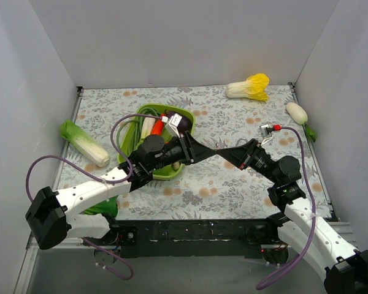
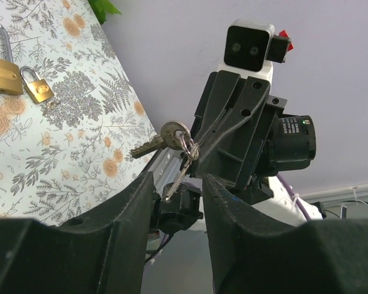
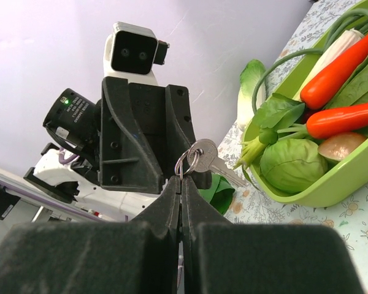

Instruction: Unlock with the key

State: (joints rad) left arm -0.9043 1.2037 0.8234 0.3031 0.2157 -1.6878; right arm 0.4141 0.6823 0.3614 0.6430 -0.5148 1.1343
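Note:
The key (image 3: 213, 158), small and silvery, hangs on a split ring (image 3: 185, 163) pinched at the tips of my right gripper (image 3: 181, 181), which is shut and held above the table. In the left wrist view the key (image 2: 162, 138) sticks out to the left and a thin string (image 2: 178, 174) dangles from the same ring. My left gripper (image 2: 178, 180) is open and faces the right one, with the dangling string's tip just above its gap. The two grippers meet at mid-table (image 1: 213, 150). A large brass padlock (image 2: 1, 73) and a small one (image 2: 38, 89) lie on the floral cloth.
A green basket (image 1: 189, 120) of vegetables stands behind my left gripper and also shows in the right wrist view (image 3: 306, 191). A napa cabbage (image 1: 249, 86) lies at the back, a white radish (image 1: 296, 112) at the right, and a leafy cabbage (image 1: 84, 143) at the left. Walls enclose three sides.

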